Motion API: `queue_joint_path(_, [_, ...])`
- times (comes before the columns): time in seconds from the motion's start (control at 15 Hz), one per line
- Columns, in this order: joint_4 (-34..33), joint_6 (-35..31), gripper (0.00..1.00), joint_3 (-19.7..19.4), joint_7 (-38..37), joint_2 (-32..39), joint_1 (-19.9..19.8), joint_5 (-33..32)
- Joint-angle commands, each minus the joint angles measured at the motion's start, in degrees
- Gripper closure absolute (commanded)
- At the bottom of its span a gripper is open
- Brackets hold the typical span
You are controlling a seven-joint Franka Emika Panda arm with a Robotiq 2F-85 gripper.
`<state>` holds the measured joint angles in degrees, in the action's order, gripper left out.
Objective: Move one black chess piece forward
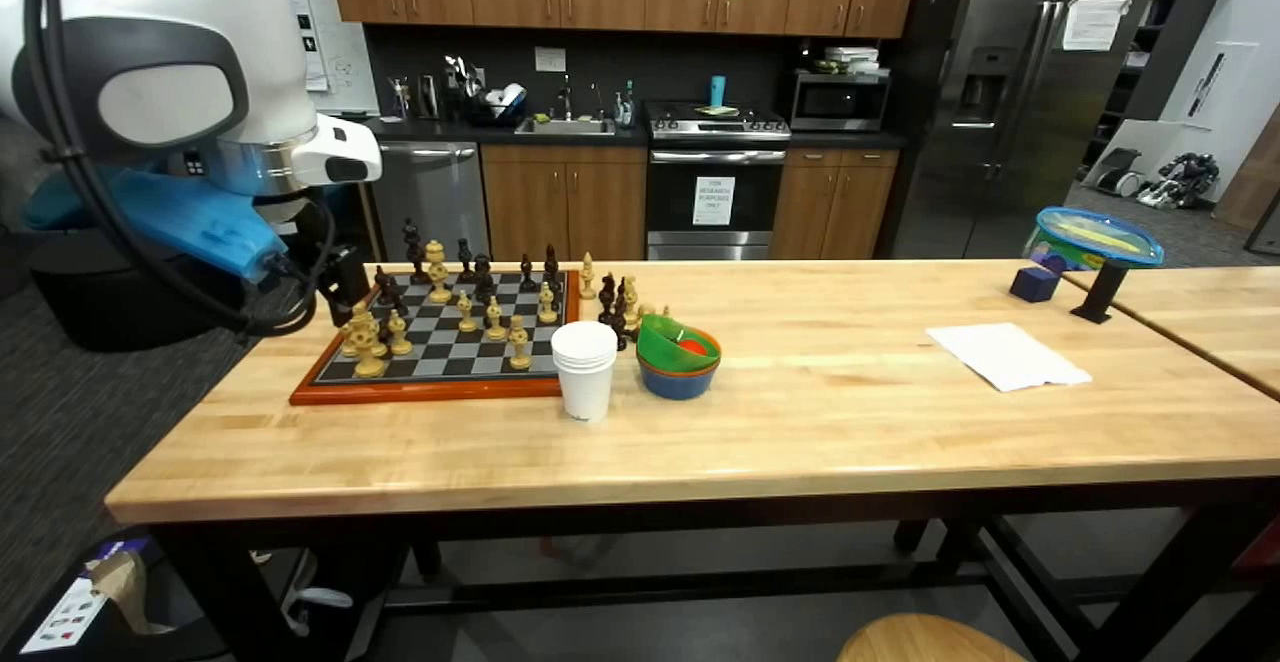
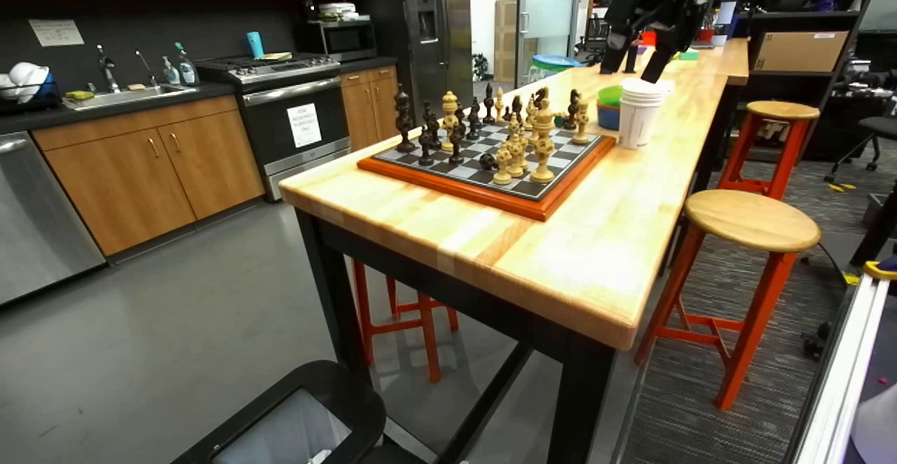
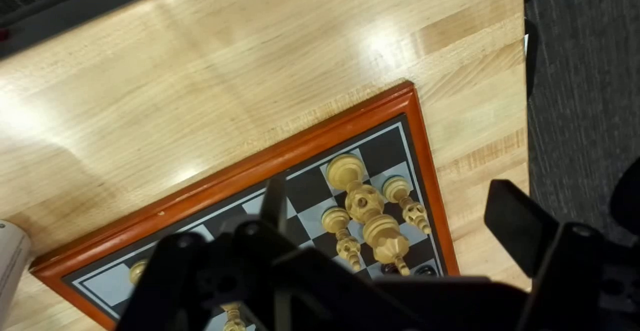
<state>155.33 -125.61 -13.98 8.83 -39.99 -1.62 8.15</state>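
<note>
Several black chess pieces (image 1: 485, 282) stand mostly on the far part of the chessboard (image 1: 430, 390), mixed with cream pieces; they also show in an exterior view (image 2: 403, 120). One black piece (image 2: 488, 161) looks to lie on its side near the cream pieces. In the wrist view only bits of dark pieces (image 3: 426, 271) show past the gripper body; the rest are hidden. My gripper (image 3: 395, 213) is open and empty, fingers wide apart, above the board's corner. A tall cream piece (image 3: 370, 211) and two small ones show between the fingers. The gripper also shows in both exterior views (image 1: 345, 287) (image 2: 633, 69).
Stacked white paper cups (image 1: 584, 372) stand at the board's corner. Blue and green bowls (image 1: 677, 380) and several loose pieces (image 1: 610, 302) stand beside the board. White paper (image 1: 1008, 355), a purple block (image 1: 1034, 284) and a tub (image 1: 1095, 237) lie farther along the table.
</note>
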Motion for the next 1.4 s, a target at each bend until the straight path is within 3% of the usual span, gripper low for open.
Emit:
queue_joint_path(0.0, [-3.4,0.8,0.00,0.4,5.2,3.8,0.1,-1.4])
queue_joint_path(0.47, [-11.9,-1.7,0.00,2.6,14.5,13.8,2.8,-6.3])
queue_joint_path(0.8, [-19.2,-5.4,0.00,5.6,15.5,21.9,3.8,-8.6])
queue_joint_path(0.87, [-15.5,-4.7,0.00,5.3,14.8,18.2,3.3,-7.2])
queue_joint_path(1.33, [-19.6,-5.0,0.00,6.2,15.6,22.8,3.5,-7.2])
